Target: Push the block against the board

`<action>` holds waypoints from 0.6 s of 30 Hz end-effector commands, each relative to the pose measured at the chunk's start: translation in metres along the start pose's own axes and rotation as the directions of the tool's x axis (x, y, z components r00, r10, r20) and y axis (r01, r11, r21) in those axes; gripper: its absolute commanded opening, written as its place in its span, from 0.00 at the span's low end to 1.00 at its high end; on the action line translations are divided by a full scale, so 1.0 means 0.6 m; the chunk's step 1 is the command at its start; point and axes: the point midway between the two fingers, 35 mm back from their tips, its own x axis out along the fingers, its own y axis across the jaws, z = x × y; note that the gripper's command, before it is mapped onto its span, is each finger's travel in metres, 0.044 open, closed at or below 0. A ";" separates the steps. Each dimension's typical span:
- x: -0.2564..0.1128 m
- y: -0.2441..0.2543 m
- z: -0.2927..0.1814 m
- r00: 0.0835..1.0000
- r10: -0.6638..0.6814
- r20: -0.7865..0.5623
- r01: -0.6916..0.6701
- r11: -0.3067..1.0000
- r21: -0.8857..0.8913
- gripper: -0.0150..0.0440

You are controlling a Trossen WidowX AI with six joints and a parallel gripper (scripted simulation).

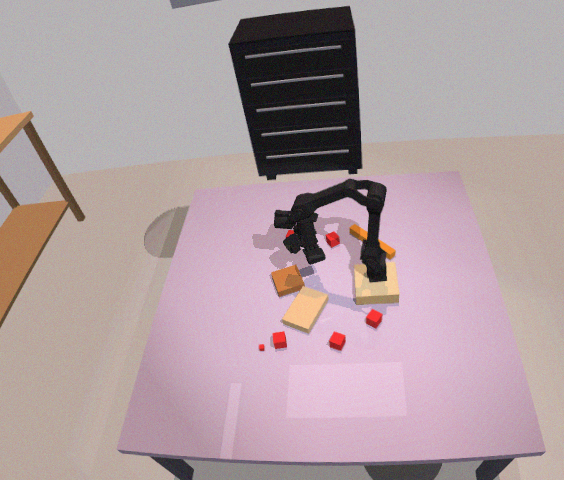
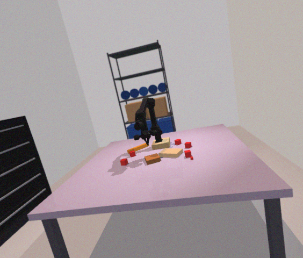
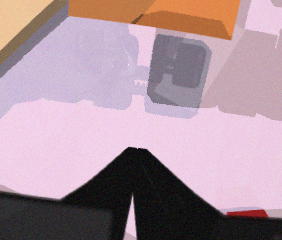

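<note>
The square block (image 1: 286, 280) (image 2: 152, 159) (image 3: 191, 15), orange-brown, lies flat on the table. The board (image 1: 305, 308) (image 2: 171, 152) (image 3: 11, 30), pale tan, lies flat beside it, turned at an angle to the block. Their near corners are very close in the top and exterior views; no side of the block lies along the board. Whether the corners touch I cannot tell. My gripper (image 2: 147, 144) (image 3: 135, 157) is shut and empty, above the table on the block's arm side, clear of both parts. In the top view its fingertips are hard to make out.
The arm's base stands on a thick pale block (image 1: 388, 289) (image 2: 161, 145). An orange bar (image 1: 355, 230) (image 2: 137, 148) lies beside it. Red cubes (image 1: 332, 238) (image 1: 279, 339) (image 1: 337, 341) lie around; another red cube (image 1: 374, 318) is near the base and one is partly behind the gripper. A tiny red cube (image 1: 261, 347) is below and left of the board in the top view.
</note>
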 end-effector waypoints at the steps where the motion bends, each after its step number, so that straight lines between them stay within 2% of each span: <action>1: -0.057 -0.004 0.006 1.000 -0.012 0.023 0.012 1.000 0.000 0.25; 18: -0.060 -0.004 0.005 1.000 -0.011 0.023 0.011 1.000 0.000 0.25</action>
